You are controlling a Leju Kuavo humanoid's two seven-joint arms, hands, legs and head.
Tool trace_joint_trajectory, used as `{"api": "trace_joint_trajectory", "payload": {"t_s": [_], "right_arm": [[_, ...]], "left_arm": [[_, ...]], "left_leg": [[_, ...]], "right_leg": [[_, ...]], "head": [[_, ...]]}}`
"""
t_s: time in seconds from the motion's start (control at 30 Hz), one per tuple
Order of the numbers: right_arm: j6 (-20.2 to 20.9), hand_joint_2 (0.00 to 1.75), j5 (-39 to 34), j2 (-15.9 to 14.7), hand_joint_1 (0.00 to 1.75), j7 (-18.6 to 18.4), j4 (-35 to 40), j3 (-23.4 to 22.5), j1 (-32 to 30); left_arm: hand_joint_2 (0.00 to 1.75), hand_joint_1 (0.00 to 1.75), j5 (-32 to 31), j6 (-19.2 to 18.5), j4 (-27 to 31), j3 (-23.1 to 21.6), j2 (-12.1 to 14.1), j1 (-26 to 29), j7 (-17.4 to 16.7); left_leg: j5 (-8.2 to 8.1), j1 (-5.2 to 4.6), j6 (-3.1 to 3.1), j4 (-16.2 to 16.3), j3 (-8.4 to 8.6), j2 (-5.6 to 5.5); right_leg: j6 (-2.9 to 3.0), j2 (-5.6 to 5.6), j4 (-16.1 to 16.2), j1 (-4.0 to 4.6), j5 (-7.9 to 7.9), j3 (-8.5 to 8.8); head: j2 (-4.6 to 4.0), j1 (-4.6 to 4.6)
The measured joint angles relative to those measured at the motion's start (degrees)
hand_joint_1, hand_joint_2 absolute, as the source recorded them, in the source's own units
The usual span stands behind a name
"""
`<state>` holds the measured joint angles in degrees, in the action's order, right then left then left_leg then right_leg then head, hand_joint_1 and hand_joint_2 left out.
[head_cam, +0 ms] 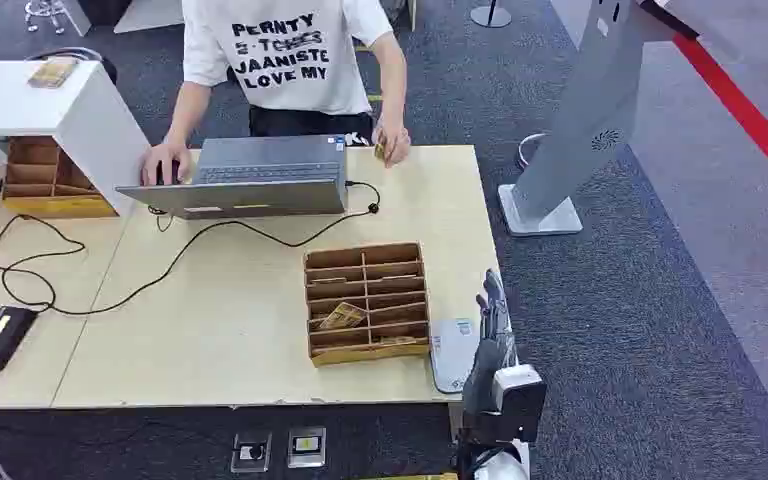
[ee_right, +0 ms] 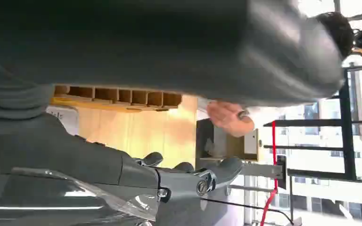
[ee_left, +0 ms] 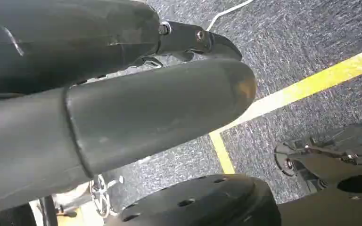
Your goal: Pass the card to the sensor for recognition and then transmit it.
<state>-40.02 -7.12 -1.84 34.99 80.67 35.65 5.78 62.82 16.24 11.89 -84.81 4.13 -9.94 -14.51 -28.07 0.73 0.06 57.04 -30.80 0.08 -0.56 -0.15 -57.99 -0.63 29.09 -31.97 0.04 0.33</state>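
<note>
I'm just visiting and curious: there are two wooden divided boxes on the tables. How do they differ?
The wooden organizer near the robot sits in the open on the table's front part, with a card in a slot. The wooden organizer at the far left is tucked beside a white stand, partly hidden; no card shows in it. Both are light wood with dividers.

A pale wooden desk [head_cam: 260, 300] stands on dark grey carpet [head_cam: 640, 300]. Right of the desk, a red floor stripe [head_cam: 750, 115] runs past a grey kiosk stand [head_cam: 585, 120].
</note>
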Motion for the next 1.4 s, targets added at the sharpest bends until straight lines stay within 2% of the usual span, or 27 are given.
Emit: {"api": "trace_joint_trajectory", "payload": {"t_s": [0.03,0.07,0.1,0.13,0.17,0.5,0.53,0.73,0.93,1.13,1.27,1.4], "right_arm": [[0.0,0.0,-0.1,0.0,1.55,0.0,0.0,0.0,0.2],[0.0,0.0,-0.2,0.0,1.06,0.0,0.0,0.0,0.3],[0.0,0.0,-0.3,0.0,0.47,0.0,0.0,0.0,0.4],[0.0,0.0,-0.4,0.0,0.05,0.0,0.0,0.0,0.5],[0.0,0.0,-0.6,0.0,0.0,0.1,0.0,0.1,0.6],[0.0,0.0,-1.1,0.0,0.0,0.4,-0.5,0.2,1.4],[0.0,1.75,-1.2,0.0,0.0,0.5,-0.6,0.4,1.5],[0.1,1.75,-1.7,0.0,0.0,0.7,-1.2,1.3,2.4],[0.1,1.75,2.9,0.4,0.0,-0.6,-2.1,1.5,3.0],[0.0,1.75,17.2,2.1,0.0,-4.0,-2.8,0.7,2.9],[0.0,1.75,35.1,4.8,0.0,-1.9,-2.9,-1.9,1.9],[0.0,1.75,44.9,7.9,0.0,-0.5,-1.5,-4.2,1.8]], "left_arm": [[0.0,0.0,0.0,0.1,0.0,0.0,0.0,0.0,0.0],[0.0,0.0,0.1,0.1,0.0,0.0,0.0,0.0,0.0],[0.0,0.0,0.2,0.2,0.0,0.0,0.0,0.0,0.0],[0.0,0.0,0.2,0.2,0.0,0.0,0.0,0.1,0.0],[0.0,0.0,0.3,0.2,0.0,0.0,0.0,0.1,0.0],[0.0,0.0,1.0,0.4,0.0,0.0,0.0,0.3,0.0],[0.0,0.0,1.0,0.4,0.0,0.0,0.0,0.3,0.0],[0.0,0.0,1.8,1.0,0.0,0.0,0.0,0.7,0.0],[0.0,0.0,2.3,1.0,0.0,0.0,0.0,0.9,0.0],[0.0,0.0,2.2,0.8,0.0,0.0,0.0,0.9,0.1],[0.0,0.0,1.6,0.3,0.0,0.0,0.0,0.7,-0.1],[0.0,0.0,1.1,0.0,0.0,-0.3,0.0,0.0,-0.6]], "left_leg": [[0.0,0.0,0.0,0.0,0.0,0.0],[0.0,0.0,0.0,0.0,0.0,0.0],[0.0,0.0,0.0,0.0,0.0,0.0],[0.0,0.0,0.0,0.0,0.0,0.0],[0.0,0.0,0.0,0.0,0.0,0.0],[0.0,0.0,0.0,0.0,-0.01,-0.01],[0.0,0.0,0.0,0.0,-0.01,-0.01],[0.0,0.0,0.0,0.0,-0.01,-0.01],[0.0,0.0,0.0,0.0,-0.01,-0.01],[0.0,0.0,0.0,0.0,-0.01,-0.01],[0.0,0.01,0.0,0.0,0.0,0.0],[0.01,0.01,-0.01,0.0,0.01,0.0]], "right_leg": [[0.0,0.0,0.0,0.0,0.0,0.0],[0.0,0.0,0.0,0.0,0.0,0.0],[0.0,-0.01,0.0,0.0,0.0,0.0],[0.0,-0.01,0.0,0.0,0.0,0.0],[0.0,-0.01,0.0,0.0,0.0,0.0],[0.0,-0.01,0.0,0.0,0.0,0.0],[0.0,-0.01,0.0,0.0,0.0,0.0],[0.0,-0.02,0.0,0.0,0.0,0.0],[0.0,-0.02,0.0,0.0,0.0,0.0],[0.0,-0.01,0.0,0.0,0.0,-0.01],[0.0,0.0,0.0,0.01,0.0,-0.01],[0.0,0.0,0.0,0.01,0.0,-0.01]], "head": [[0.0,0.02],[0.0,0.0],[0.0,0.0],[0.0,0.02],[0.0,0.0],[0.0,0.02],[0.0,0.02],[0.0,0.0],[0.0,0.02],[0.0,0.02],[0.0,0.0],[-0.02,0.02]]}}
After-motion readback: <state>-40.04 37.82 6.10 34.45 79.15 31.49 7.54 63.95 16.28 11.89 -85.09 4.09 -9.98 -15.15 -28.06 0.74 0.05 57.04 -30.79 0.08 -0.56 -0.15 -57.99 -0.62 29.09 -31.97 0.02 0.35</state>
